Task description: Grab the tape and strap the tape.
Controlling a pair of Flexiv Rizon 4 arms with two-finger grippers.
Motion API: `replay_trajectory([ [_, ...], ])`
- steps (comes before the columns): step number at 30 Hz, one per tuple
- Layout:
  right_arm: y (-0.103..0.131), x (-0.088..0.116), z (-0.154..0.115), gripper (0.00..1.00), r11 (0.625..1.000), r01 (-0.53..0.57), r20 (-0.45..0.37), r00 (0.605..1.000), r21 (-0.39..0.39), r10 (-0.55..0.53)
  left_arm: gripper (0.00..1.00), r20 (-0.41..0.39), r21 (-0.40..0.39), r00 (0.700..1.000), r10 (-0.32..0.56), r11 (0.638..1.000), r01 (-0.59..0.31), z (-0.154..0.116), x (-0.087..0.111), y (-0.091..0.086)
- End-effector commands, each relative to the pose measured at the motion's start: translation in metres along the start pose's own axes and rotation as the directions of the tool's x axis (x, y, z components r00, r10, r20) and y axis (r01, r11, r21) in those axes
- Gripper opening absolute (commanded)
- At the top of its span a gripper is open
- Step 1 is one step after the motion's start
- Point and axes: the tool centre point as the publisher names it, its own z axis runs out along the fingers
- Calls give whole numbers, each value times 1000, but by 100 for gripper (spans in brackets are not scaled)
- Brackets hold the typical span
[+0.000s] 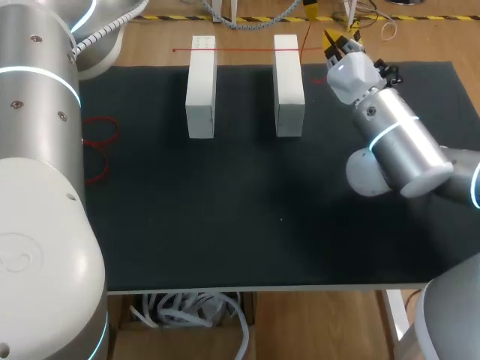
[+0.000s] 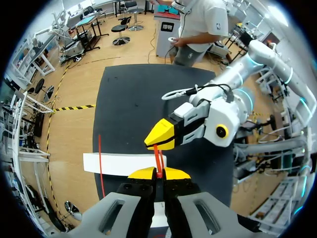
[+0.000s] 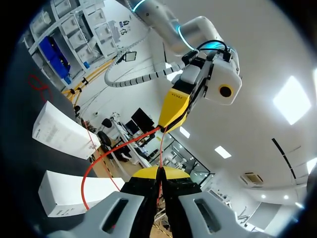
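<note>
gripping tape [image 2: 159,159]: left gripper [image 2: 158,173], right gripper [image 3: 159,173]; clear only in wrist views.

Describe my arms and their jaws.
The left arm and right arm are silver-grey cylinders with white rounded joints and glowing cyan rings. Each ends in a white boxy wrist and dark jaws tipped bright yellow. A white ribbed cable loops off the left arm.
</note>
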Motion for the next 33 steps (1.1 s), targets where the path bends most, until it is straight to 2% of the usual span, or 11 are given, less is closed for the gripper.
replay_trajectory([
  [1, 2, 2, 1, 0, 1000, 4, 5, 1000, 12, -4, 0, -5, -6, 1000, -3, 1000, 3, -2, -1, -1],
  [33, 7, 1, 0, 0, 1000, 6, 13, 1000, 12, -6, 0, -5, -6, 1000, -3, 1000, 3, -2, -1, -1],
])
